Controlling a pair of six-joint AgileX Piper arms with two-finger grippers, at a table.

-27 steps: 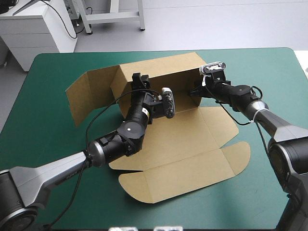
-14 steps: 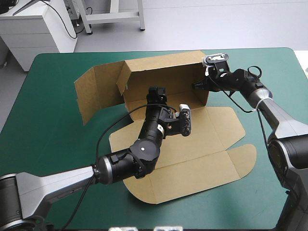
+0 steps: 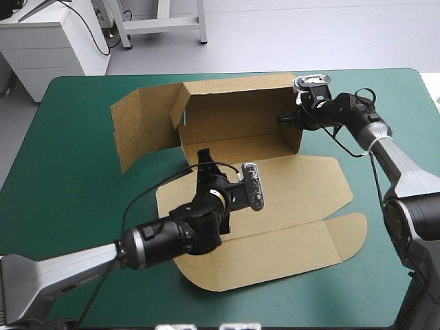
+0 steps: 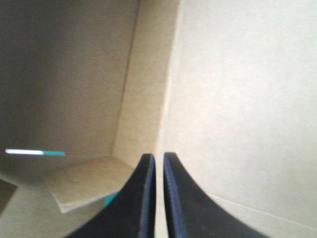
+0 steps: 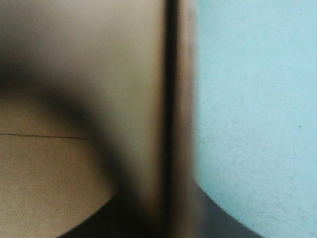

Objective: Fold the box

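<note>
1. The box (image 3: 237,113) stood toward the far side of the teal-green cover (image 3: 75,199). Its back and right walls were raised and its lid panels lay flat on the near side.
2. I judged the board light and stiff, bending only at creases, and likely to slide.
3. Best hold: a wall's free edge, near a corner.
4. My right claw (image 3: 282,121) pinched the right wall's edge.
5. My left claw (image 4: 159,158) was clenched empty over the box floor.
</note>
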